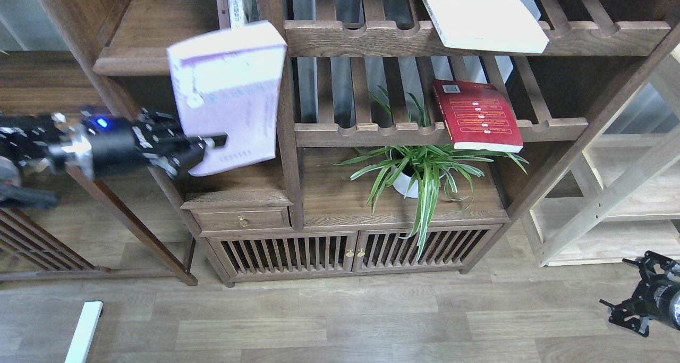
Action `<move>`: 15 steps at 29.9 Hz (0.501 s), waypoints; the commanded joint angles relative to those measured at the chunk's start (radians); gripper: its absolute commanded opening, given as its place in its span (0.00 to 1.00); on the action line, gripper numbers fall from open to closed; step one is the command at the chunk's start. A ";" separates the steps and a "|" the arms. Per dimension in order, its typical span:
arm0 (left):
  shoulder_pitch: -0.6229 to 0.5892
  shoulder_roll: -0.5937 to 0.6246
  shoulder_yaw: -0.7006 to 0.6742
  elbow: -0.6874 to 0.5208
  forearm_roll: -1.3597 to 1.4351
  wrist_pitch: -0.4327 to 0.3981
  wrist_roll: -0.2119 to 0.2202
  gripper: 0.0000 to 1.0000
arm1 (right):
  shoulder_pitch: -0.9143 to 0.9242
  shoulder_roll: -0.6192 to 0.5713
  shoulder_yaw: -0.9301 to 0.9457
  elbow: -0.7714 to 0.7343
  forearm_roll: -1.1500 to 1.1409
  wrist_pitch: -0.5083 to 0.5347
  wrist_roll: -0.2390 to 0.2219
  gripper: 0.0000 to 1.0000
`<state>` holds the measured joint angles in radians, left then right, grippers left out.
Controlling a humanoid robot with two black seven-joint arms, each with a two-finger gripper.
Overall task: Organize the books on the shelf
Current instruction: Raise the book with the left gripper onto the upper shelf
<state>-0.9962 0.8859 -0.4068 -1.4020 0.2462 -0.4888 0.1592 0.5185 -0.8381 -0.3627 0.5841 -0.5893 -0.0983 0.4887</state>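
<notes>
My left gripper [215, 141] is shut on the lower edge of a pale lavender-white book [228, 94] and holds it in the air, tilted, in front of the bookcase's upright post. The shelf [154, 25], a flat dark-brown board, lies up and left of the book. A slim upright book [235, 1] stands at its right end. A red book with yellow bands [475, 116] lies on a slatted rack. A white book [481, 12] lies on the upper slatted rack. My right gripper [629, 304] hangs low at the right edge, over the floor.
A potted spider plant [419, 169] stands on the cabinet top. Below it are a drawer [241, 219] and slatted doors [350, 251]. A pale pine rack [616, 193] stands at the right. A dark slatted piece [37, 241] is at the left.
</notes>
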 commanded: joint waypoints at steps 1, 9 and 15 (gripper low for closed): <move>-0.028 0.067 -0.006 -0.009 -0.076 0.000 0.002 0.04 | 0.000 0.011 -0.001 -0.003 0.000 -0.001 0.000 1.00; -0.036 0.142 -0.013 -0.077 -0.097 0.000 0.005 0.04 | -0.002 0.033 -0.001 -0.007 0.000 -0.003 0.000 1.00; -0.048 0.202 -0.030 -0.181 -0.099 0.000 0.005 0.04 | -0.012 0.031 0.001 -0.009 0.002 -0.004 0.000 1.00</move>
<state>-1.0378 1.0595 -0.4226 -1.5430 0.1488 -0.4890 0.1642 0.5135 -0.8055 -0.3636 0.5767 -0.5876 -0.1022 0.4886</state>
